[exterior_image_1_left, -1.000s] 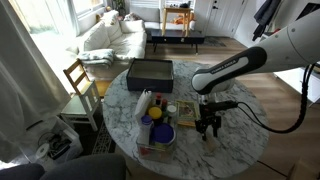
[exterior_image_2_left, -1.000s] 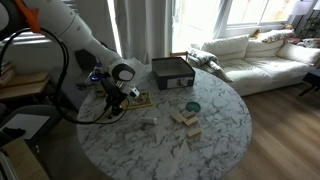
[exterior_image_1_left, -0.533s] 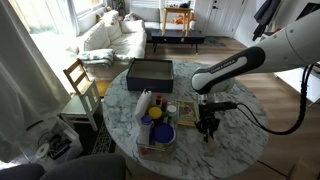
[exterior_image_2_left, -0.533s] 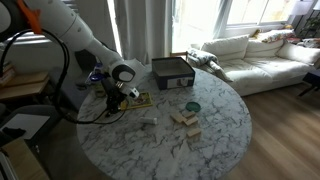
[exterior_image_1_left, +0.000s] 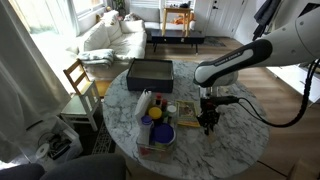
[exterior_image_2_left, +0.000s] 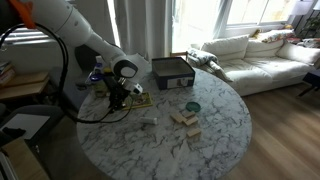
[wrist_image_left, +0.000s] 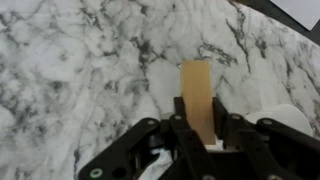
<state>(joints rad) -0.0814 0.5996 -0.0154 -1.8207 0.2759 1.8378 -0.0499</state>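
I have the gripper (wrist_image_left: 200, 132) clamped on the wooden block (wrist_image_left: 196, 90), which pokes out ahead of its fingers over the marble surface (wrist_image_left: 80, 60); grasp looks done, lift unclear.

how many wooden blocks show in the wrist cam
1. A single wooden block is clamped between the fingers of the gripper, above the marble table. More blocks may lie elsewhere on the table, outside the wrist view.
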